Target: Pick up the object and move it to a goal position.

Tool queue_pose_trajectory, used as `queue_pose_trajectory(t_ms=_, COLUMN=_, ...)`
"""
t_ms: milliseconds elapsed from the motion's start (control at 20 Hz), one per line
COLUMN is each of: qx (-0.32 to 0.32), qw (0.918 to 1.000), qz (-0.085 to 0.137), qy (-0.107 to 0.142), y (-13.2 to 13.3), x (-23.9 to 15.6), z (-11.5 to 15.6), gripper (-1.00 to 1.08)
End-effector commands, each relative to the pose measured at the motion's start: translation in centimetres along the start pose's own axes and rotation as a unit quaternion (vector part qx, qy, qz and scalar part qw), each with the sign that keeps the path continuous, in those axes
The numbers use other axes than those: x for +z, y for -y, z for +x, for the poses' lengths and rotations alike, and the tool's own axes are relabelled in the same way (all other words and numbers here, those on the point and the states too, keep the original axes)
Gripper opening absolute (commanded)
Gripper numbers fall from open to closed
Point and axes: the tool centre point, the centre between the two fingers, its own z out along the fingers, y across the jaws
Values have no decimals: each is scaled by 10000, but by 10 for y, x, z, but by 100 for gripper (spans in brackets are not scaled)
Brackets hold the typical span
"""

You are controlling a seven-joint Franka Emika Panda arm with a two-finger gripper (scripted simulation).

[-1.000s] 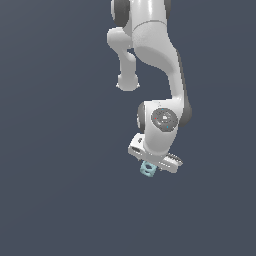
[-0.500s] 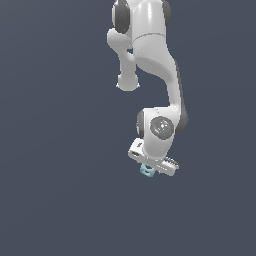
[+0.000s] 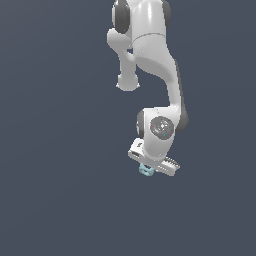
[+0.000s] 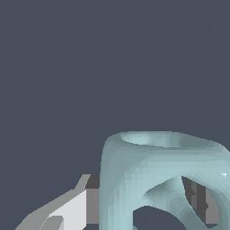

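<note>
The object (image 3: 146, 170) is a tiny pale teal blocky piece with round holes. In the exterior view it sits just under the white gripper (image 3: 147, 169), held between the fingers. In the wrist view the object (image 4: 134, 175) fills much of the picture, with a grey and white finger (image 4: 85, 202) on one side and a dark pad (image 4: 197, 197) on the other, both against it. The gripper is shut on the object, with dark background all around it.
The white arm (image 3: 150, 55) reaches down from the top of the exterior view. Around it is plain dark blue-grey background (image 3: 50, 150) with no other objects in sight.
The wrist and gripper have shifted slightly down and toward the exterior view's left. The gripper has closed on the object.
</note>
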Motion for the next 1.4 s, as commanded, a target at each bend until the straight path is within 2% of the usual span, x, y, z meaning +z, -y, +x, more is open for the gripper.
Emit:
queue_pose_trajectory(t_ms=0, qx=0, qw=10000, qz=1, qy=-1, y=0, x=0, z=0, gripper=-100)
queue_pose_trajectory(t_ms=350, qx=0, qw=10000, qz=1, qy=-1, y=-7, x=-4, z=-2, gripper=-100)
queue_pose_trajectory(t_ms=700, qx=0, qw=10000, qz=1, qy=-1, y=-31, x=-17, z=-8, gripper=-100)
queue_pose_trajectory(t_ms=1000, qx=1, qw=10000, qz=3, qy=1, y=-68, x=-38, z=-17, gripper=-100)
queue_pose_trajectory(t_ms=1350, qx=2, qw=10000, qz=6, qy=3, y=-128, x=-72, z=-31, gripper=-100)
